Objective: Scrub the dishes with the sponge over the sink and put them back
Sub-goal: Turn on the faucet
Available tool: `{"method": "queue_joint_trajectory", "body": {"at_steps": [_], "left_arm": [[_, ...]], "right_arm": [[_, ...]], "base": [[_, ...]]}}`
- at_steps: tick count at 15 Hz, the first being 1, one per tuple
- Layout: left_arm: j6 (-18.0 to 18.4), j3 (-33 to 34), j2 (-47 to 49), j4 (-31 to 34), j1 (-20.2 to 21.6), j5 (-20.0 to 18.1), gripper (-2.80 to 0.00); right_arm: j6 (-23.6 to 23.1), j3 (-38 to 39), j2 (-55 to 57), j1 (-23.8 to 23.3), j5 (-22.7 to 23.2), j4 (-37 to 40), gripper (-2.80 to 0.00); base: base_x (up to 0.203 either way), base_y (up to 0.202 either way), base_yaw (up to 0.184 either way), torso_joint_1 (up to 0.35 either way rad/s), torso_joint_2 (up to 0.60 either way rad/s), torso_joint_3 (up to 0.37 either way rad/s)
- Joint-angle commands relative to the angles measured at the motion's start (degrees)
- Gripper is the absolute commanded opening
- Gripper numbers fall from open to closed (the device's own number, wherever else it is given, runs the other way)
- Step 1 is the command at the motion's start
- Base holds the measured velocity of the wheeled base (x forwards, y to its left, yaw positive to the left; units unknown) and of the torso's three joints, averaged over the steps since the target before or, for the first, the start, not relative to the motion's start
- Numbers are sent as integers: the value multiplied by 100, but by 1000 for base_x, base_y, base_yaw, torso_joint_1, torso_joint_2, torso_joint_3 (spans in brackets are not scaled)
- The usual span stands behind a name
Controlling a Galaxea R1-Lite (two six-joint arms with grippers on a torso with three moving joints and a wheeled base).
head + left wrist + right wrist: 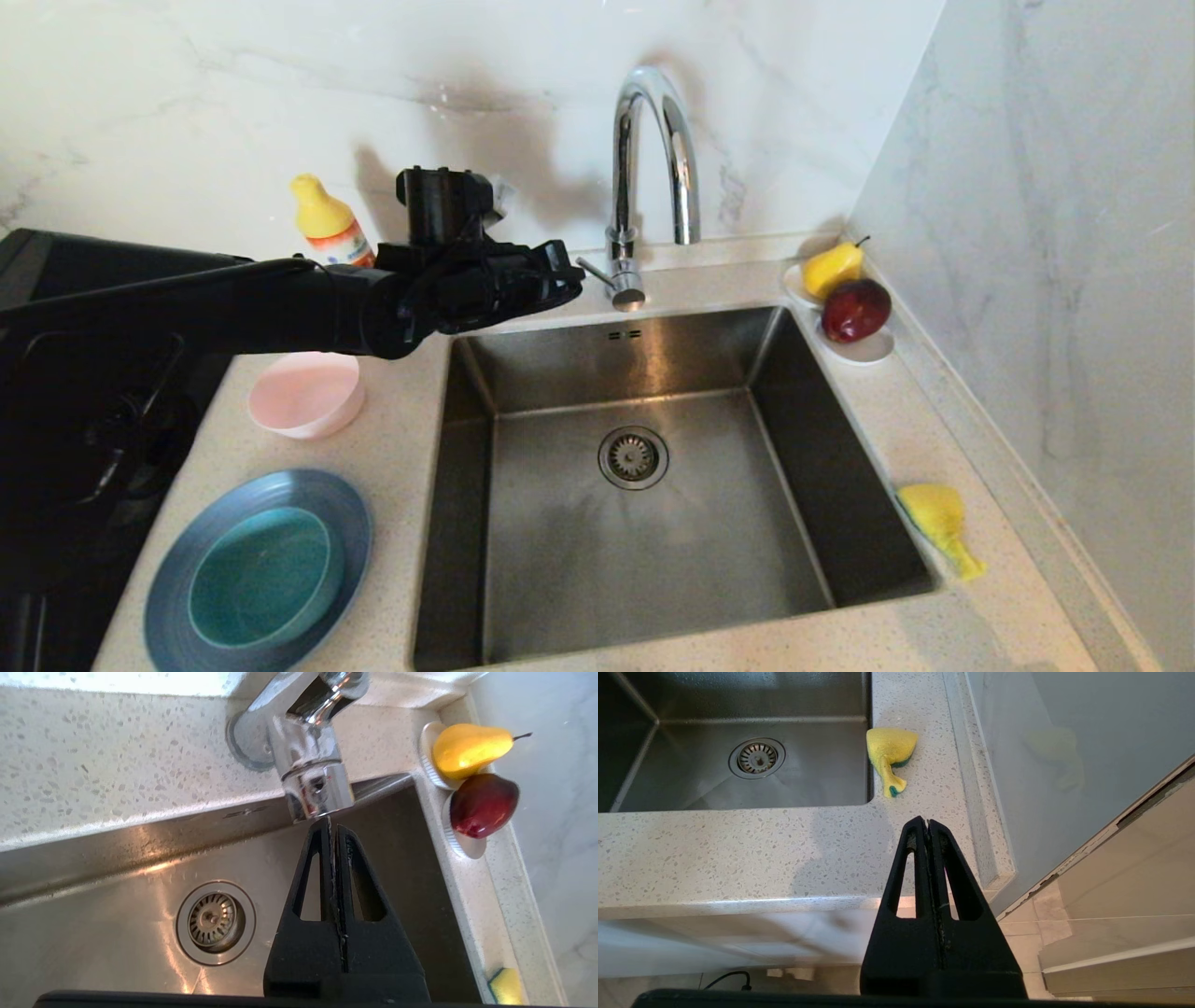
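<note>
The steel sink (560, 560) (117, 877) (691, 700) sits in the speckled counter, with a chrome tap (653, 159) (313, 770) behind it. Left of the sink, the teal bowl (261, 579) rests in the grey-blue plate (173, 597), and the pink bowl (306, 394) stands beyond them. The yellow sponge (936, 523) (889, 749) (507, 985) lies crumpled on the counter right of the sink. My left gripper (569, 275) (332, 823) is shut and empty, its tips close to the tap's base over the sink's back edge. My right gripper (927, 822) is shut and empty, above the counter's front edge.
A yellow-capped soap bottle (329, 224) stands behind my left arm. A pear (831, 268) and a red apple (854, 310) sit on small white dishes at the sink's back right corner. A black hob (84, 392) fills the left, and a marble wall (1074, 280) closes the right.
</note>
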Motion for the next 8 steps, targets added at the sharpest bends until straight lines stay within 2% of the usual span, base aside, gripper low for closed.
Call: {"method": "queue_joint_trajectory", "body": {"at_steps": [1, 8], "left_arm": [[-17, 0, 43, -10, 0, -14, -280], [-52, -455, 31, -15, 60, -14, -280]], "right_arm": [[1, 2, -2, 2, 5, -10, -280], [1, -6, -2, 2, 5, -1, -280]], "base": [[0, 0, 0, 0, 0, 0], [0, 0, 0, 0, 0, 0]]}}
